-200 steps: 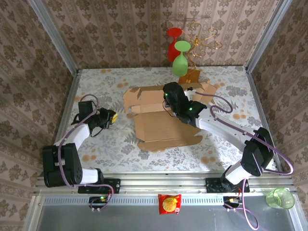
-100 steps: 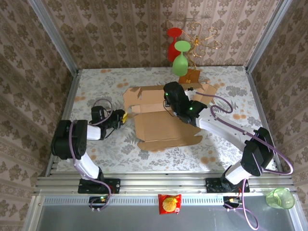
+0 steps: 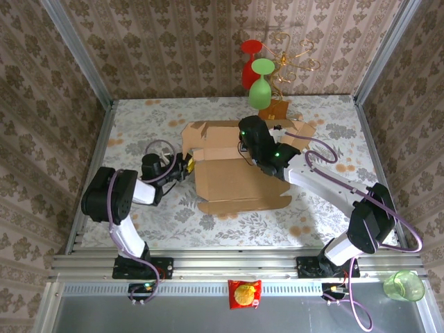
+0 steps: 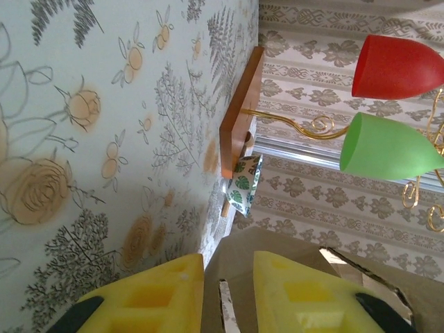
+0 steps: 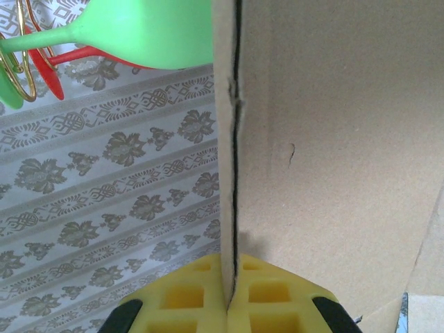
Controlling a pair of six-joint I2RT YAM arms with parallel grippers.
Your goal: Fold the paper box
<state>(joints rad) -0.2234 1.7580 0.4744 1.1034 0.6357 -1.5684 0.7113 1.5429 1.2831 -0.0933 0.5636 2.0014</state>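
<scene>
Right jaws tight on paper box (image 3: 236, 184) (left perhaps astride)

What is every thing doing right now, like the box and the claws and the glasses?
paper box: partly folded, not closed up.
right claw: shut on the edge of one of the box's cardboard panels.
left claw: open, at the box's left side.
green glass: hanging upside down from the wire rack.
red glass: hanging upside down from it too.
</scene>
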